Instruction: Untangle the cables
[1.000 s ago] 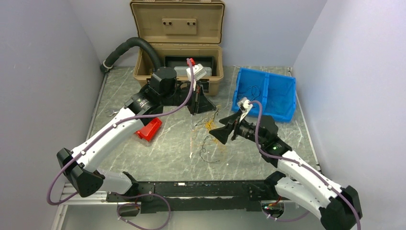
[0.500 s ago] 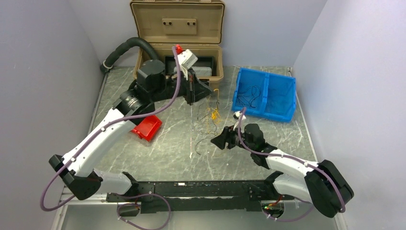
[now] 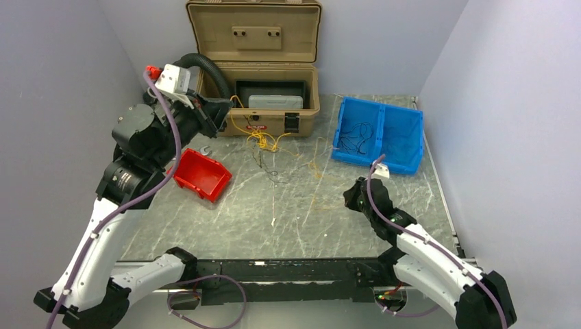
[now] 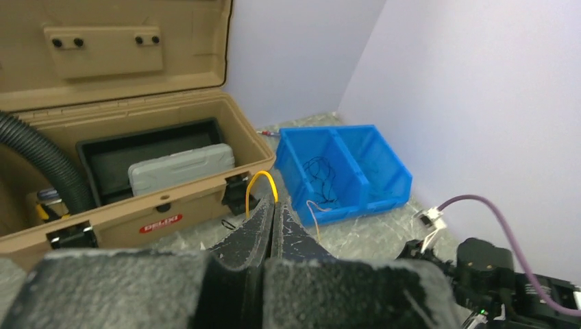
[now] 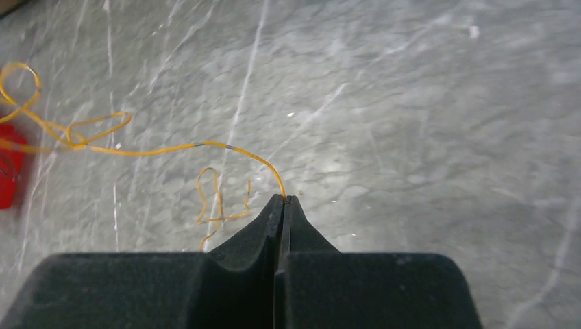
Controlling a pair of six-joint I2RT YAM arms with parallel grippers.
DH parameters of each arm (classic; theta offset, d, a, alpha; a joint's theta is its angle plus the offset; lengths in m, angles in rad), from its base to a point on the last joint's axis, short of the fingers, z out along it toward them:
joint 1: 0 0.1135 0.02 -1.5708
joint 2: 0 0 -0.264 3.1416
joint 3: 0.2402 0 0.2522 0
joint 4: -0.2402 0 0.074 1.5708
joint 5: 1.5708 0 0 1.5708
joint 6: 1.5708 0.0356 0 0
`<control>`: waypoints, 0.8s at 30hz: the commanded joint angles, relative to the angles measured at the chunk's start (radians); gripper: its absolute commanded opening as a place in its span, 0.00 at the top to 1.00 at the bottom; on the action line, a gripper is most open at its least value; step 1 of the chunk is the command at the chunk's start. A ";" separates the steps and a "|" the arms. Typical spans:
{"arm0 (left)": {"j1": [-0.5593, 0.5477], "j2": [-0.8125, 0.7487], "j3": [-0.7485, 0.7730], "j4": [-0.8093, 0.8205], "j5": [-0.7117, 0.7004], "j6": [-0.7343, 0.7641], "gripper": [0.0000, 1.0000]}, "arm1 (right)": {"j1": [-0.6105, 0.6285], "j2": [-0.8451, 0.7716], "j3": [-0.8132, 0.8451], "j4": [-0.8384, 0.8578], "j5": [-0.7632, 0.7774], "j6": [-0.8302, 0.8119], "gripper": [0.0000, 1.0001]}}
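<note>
A grey-green marbled counter stands between plain pale lilac walls. The cables stretch across it before the open tan case, between a red bin and a blue bin. The raised left hand is pinched on a yellow loop of them. The low right hand is clamped on a yellow strand's end. The white lettering on the case's red label is too blurred to read.

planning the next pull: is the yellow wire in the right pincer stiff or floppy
Probably floppy: the yellow wire sags in loose curls over the table from the shut right pincer. Likely very light, being hair-thin. It may slip free, since only a short bit sits between the closed jaws.
</note>
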 commanded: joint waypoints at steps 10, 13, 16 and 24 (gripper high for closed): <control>0.025 0.045 -0.095 0.092 0.363 -0.031 1.00 | -0.030 -0.166 0.095 0.056 -0.227 -0.206 0.39; 0.012 0.077 -0.119 0.177 0.533 -0.086 1.00 | -0.028 -0.167 0.113 0.121 -0.365 -0.282 0.25; -0.033 0.111 -0.098 0.204 0.639 -0.080 1.00 | -0.028 -0.161 0.139 0.170 -0.483 -0.335 0.23; -0.136 0.217 0.041 0.029 0.677 0.038 1.00 | -0.031 -0.131 0.223 0.199 -0.475 -0.375 0.26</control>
